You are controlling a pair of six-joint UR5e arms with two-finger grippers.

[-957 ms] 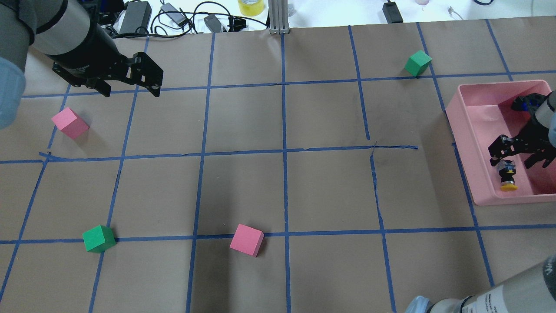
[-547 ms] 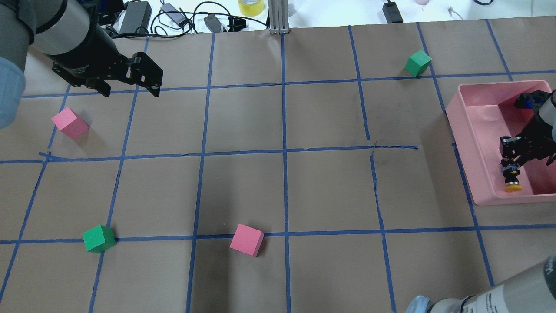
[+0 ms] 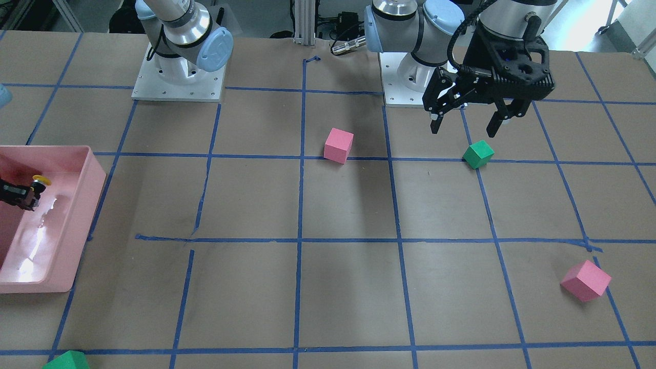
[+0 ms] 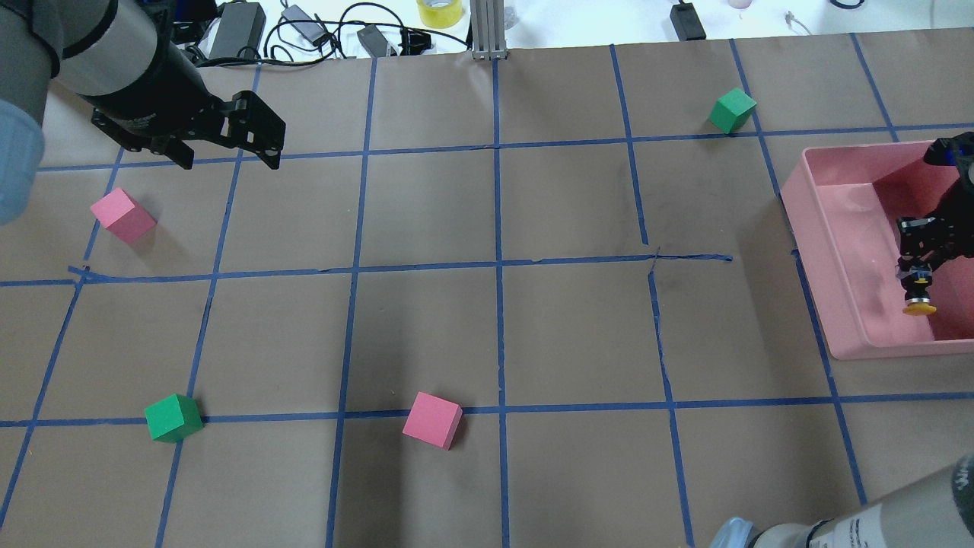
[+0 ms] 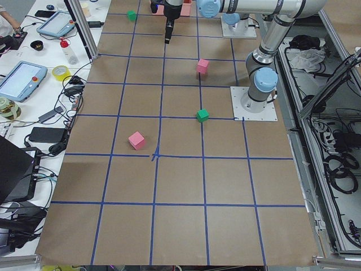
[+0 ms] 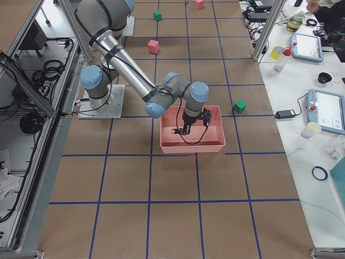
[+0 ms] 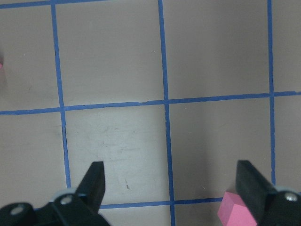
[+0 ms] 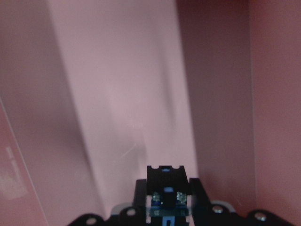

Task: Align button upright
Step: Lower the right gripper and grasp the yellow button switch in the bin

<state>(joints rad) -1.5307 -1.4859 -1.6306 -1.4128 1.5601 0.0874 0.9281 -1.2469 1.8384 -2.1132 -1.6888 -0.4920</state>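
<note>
Two grippers, one busy. Out left, the left gripper (image 4: 228, 158) hangs spread and empty above the table (image 4: 563, 327). Far right, inside the pink bin (image 4: 818, 259), the right gripper (image 4: 917, 278) pinches the button (image 4: 919, 301) by its base, held sideways. Grasp made, I'd say; turning it upright and setting it down remain. Whether it clears the bin floor, can't tell.

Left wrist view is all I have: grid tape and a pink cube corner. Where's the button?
Observer: In the pink bin, gripped by the right gripper.
Operator: Upright?
Observer: No. The button is held sideways, with its yellow cap pointing toward the robot's side of the table.
Operator: Where's that bin?
Observer: At the robot's right end of the table, just past the far green cube.
</note>
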